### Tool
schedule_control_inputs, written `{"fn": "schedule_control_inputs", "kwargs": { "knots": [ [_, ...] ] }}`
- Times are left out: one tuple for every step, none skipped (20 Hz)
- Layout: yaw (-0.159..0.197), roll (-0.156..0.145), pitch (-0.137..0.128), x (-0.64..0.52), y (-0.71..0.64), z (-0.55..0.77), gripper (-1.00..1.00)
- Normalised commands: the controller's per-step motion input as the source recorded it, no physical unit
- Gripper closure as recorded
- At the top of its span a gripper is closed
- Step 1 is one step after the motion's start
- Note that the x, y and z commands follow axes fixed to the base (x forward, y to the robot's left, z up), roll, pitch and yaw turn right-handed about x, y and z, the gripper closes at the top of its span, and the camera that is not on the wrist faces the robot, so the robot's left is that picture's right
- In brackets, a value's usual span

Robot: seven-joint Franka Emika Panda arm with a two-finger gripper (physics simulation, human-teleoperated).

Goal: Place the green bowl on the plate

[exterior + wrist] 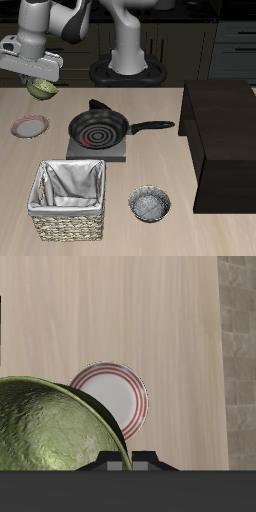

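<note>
My gripper (42, 84) is shut on the green bowl (42, 89), an olive-green bowl with a speckled inside, and holds it tilted in the air above the table's back part. In the wrist view the bowl (50, 428) fills the lower left, its rim between the fingers. The plate (30, 126), flat with a reddish-brown rim and pale centre, lies on the table below the bowl and a little nearer the front edge. It also shows in the wrist view (118, 394), partly covered by the bowl.
A black frying pan (100, 128) sits on a grey stove plate at mid-table, handle toward a dark cabinet (225, 140). A wicker basket (68, 200) with white lining and a grey metallic bowl (149, 204) stand near the front edge.
</note>
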Motion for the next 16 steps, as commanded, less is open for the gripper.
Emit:
{"fn": "schedule_control_inputs", "kwargs": {
  "knots": [
    [-0.004,-0.043,0.006,-0.06,-0.27,-0.18,1.0],
    [-0.016,-0.058,-0.003,0.03,-0.2,-0.15,1.0],
    [-0.031,-0.04,0.013,0.02,-0.13,-0.11,1.0],
    [-0.022,-0.024,0.01,0.02,-0.13,-0.17,1.0],
    [0.005,-0.038,0.031,0.06,-0.26,-0.34,1.0],
    [-0.016,0.003,0.039,0.14,-0.07,-0.21,1.0],
    [-0.041,-0.012,0.025,0.12,-0.05,-0.16,1.0],
    [0.011,-0.028,0.005,0.08,-0.03,-0.17,1.0],
    [-0.004,-0.003,0.024,0.11,0.03,-0.21,1.0],
    [-0.005,-0.019,0.047,0.21,-0.07,-0.34,1.0],
    [0.007,0.001,0.01,0.11,0.04,-0.12,1.0],
    [-0.012,-0.002,0.036,0.13,-0.02,-0.19,1.0],
    [0.003,-0.017,0.011,0.11,0.02,-0.15,1.0],
    [-0.005,0.008,0.036,0.13,0.01,-0.21,1.0],
    [0.003,-0.013,0.022,0.16,-0.01,-0.27,1.0],
    [0.003,-0.007,0.01,0.05,0.0,-0.1,1.0]
  ]
}}
